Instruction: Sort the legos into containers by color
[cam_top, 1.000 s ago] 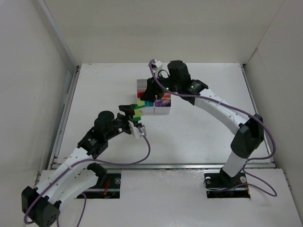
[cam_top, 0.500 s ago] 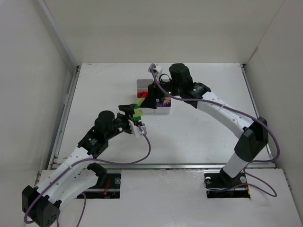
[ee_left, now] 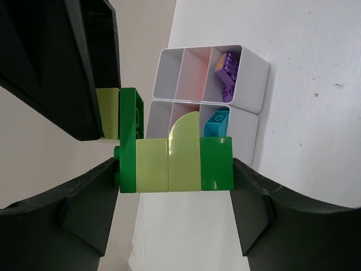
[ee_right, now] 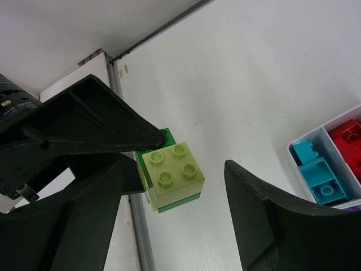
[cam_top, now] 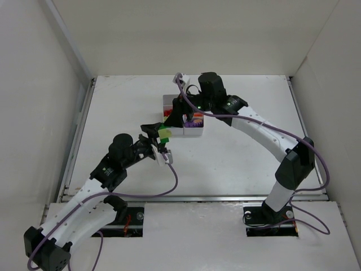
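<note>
The lego cluster [ee_left: 175, 164] is a small stack of dark green and yellow-green bricks pressed together. One pale piece has a rounded top, and from the right wrist camera a yellow-green four-stud brick [ee_right: 172, 169] sits on top. It is pinched from both sides by the left gripper [ee_left: 175, 189], whose two black fingers are closed flat against the ends of the stack.

From above, the cluster [cam_top: 164, 134] sits at the tip of the left gripper [cam_top: 161, 138], just beside the near-left corner of the white organiser box [cam_top: 194, 133] and not in any compartment.

The right gripper [ee_right: 172, 189] stands with its fingers spread wide on either side of the cluster. There is a gap on each side in its own camera, so it grips nothing. In the overhead view it [cam_top: 176, 116] hangs over the left part of the box, close to the left gripper.

The organiser box [ee_left: 251, 84] already holds sorted pieces. There are purple bricks [ee_left: 227, 70] in one end compartment, and a teal brick [ee_left: 216, 121] is in the one next to it across the divider. From the right wrist, teal bricks [ee_right: 318, 178] and red bricks [ee_right: 348, 135] lie in neighbouring compartments. The box rests on the white table [cam_top: 237, 158], toward its far side.
</note>
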Robot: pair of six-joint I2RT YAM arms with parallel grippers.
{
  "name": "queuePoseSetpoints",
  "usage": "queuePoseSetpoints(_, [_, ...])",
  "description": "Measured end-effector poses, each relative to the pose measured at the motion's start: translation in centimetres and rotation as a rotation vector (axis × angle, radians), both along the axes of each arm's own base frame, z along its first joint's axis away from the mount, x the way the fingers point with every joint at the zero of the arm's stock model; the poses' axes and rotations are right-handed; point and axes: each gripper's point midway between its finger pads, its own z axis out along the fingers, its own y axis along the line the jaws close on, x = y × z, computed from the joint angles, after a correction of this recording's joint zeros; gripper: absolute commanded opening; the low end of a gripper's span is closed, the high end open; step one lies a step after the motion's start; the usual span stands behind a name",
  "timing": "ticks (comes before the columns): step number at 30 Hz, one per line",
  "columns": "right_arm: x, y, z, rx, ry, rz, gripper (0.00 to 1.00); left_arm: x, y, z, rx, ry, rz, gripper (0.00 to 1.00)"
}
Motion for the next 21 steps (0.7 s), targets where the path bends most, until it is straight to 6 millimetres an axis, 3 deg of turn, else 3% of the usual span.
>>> queuePoseSetpoints(5, [-0.16, -0.01, -0.13, -0.003, 0.005, 0.005, 0.77, 0.16, -0.10, -0.29, 0.001, 0.012, 0.002, 0.01])
queuePoseSetpoints(7, [-0.27, 0.05, -0.12, -0.003, 0.003, 0.010, 0.65, 0.22, -0.14, -0.38, 0.000, 0.016, 0.004, 0.01])
queuePoseSetpoints(9, [-0.44, 0.13, -0.11, -0.002, 0.000, 0.019, 0.62, 0.23, -0.14, -0.40, 0.000, 0.017, 0.004, 0.01])
queuePoseSetpoints(13, [-0.60, 0.13, -0.04, 0.002, 0.001, 0.031, 0.76, 0.25, -0.16, -0.34, -0.003, 0.016, 0.004, 0.00])
queuePoseSetpoints(21, [-0.82, 0.30, -0.92, -0.018, 0.016, 0.041, 0.77, 0.57, 0.10, -0.04, -0.006, 0.003, 0.025, 0.00])
